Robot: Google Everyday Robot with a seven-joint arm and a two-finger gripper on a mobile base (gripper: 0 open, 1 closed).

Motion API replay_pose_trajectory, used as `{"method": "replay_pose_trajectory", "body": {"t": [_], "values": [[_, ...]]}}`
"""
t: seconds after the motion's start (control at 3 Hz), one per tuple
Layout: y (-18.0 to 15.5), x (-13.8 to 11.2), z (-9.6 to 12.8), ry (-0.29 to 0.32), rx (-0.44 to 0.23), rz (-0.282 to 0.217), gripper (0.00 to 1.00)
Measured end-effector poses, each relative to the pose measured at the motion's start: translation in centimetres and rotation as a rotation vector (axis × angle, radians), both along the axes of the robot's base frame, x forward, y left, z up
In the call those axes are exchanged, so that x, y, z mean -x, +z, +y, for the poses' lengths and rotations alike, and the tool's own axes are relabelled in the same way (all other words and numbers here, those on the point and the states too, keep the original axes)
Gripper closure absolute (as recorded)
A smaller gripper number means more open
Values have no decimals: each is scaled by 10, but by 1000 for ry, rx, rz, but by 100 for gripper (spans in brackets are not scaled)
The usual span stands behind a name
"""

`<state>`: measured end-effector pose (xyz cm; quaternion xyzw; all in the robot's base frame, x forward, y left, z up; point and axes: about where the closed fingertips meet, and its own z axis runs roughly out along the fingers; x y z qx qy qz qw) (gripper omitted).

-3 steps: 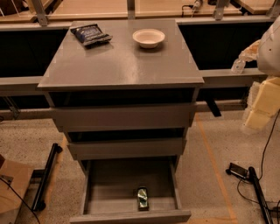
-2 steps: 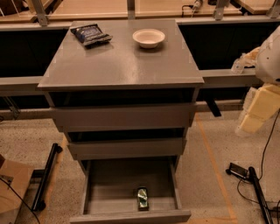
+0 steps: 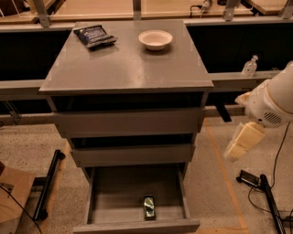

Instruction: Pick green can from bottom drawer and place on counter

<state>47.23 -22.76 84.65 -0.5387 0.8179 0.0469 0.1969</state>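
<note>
Speckled pale flooring crossed by an orange tape line surrounds a grey drawer cabinet, with tan wooden tabletops running behind it. On top of the cabinet sits the counter, where a dark blue chip bag lies at the back left corner and a white bowl at the back, right of centre. That leaves the front and middle of the slab free, which looks like the natural landing spot. At the foot of the cabinet the bottom drawer stands open towards the camera. The green can lies on its side on the drawer floor, right of centre and close to the front wall. Lying flat like this, it is probably free to roll when nudged. The gripper hangs to the right of the cabinet, level with the top drawer, well apart from the can and clearly above it. It is spread open, and nothing of the task is in it. The arm is moving down, still clear of the drawer front, so the job looks barely begun. Next it must swing inward and descend over the open drawer. The low side walls and the drawers overhanging above leave a tight approach, so a steep reach from the front seems safest.
</note>
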Motion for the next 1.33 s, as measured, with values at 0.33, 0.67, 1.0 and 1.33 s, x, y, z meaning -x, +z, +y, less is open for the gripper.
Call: {"method": "replay_pose_trajectory", "body": {"t": [0.33, 0.67, 1.0, 1.33], "values": [[-9, -2, 0, 2, -7, 15, 0], [-42, 10, 15, -20, -57, 79, 0], [-106, 32, 45, -72, -163, 167, 0], [-180, 44, 73, -141, -260, 226, 0]]}}
